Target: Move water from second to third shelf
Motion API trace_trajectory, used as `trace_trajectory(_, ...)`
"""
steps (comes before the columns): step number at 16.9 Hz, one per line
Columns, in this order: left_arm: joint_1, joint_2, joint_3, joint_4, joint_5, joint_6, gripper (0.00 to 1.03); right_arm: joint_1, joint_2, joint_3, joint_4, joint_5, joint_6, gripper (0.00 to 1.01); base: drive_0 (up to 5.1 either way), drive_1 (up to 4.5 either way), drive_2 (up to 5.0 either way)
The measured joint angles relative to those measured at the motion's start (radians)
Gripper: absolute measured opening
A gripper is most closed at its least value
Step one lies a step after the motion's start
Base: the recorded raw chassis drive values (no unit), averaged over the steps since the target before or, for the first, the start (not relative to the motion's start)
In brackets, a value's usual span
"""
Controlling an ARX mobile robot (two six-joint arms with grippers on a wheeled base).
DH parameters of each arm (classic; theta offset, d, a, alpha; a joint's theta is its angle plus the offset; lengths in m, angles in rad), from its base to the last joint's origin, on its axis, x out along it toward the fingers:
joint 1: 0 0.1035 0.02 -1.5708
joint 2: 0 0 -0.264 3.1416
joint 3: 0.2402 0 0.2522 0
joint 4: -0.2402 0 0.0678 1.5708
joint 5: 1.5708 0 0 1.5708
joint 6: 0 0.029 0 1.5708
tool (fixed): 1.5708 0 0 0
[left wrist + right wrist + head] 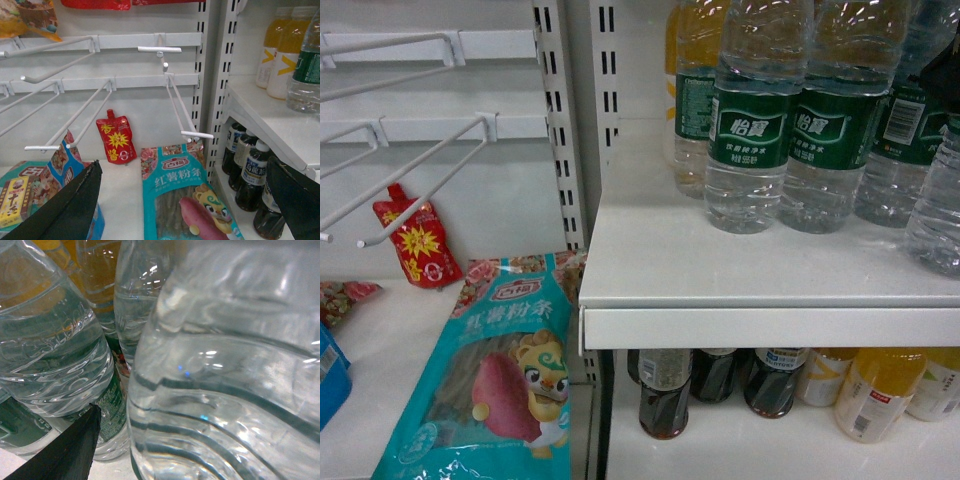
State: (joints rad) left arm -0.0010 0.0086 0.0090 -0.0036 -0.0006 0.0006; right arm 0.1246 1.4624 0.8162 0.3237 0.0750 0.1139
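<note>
Several bottles of water with green labels (752,130) stand on the white shelf (720,270) in the head view. One clear ribbed water bottle (225,390) fills the right wrist view. It sits between the jaws of my open right gripper (190,440). The left finger (70,450) stands a little apart from the bottle, and the other finger is hidden. In the head view a dark part of the right gripper (945,70) shows at the right edge, above a bottle (938,200). My left gripper (180,200) hangs open and holds nothing, in front of the left bay.
Dark drink bottles (665,395) and yellow drinks (880,395) fill the shelf below. Orange drinks (680,60) stand behind the water. In the left bay are white peg hooks (420,190), a teal noodle packet (500,380) and a red sauce pouch (420,245). A slotted upright (560,120) divides the bays.
</note>
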Motion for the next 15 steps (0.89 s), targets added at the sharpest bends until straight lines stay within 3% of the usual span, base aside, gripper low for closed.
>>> trace_trajectory(9,0.0,0.0,0.0,0.0,0.0,0.0,0.98,-0.023,-0.095,-0.045,-0.012,-0.026,-0.019,0.98,0.0,0.0,0.0)
trace_trajectory(15,0.0,0.0,0.0,0.0,0.0,0.0,0.98,-0.034,-0.284,-0.157,-0.057,-0.065,-0.057,0.98,0.0,0.0,0.0)
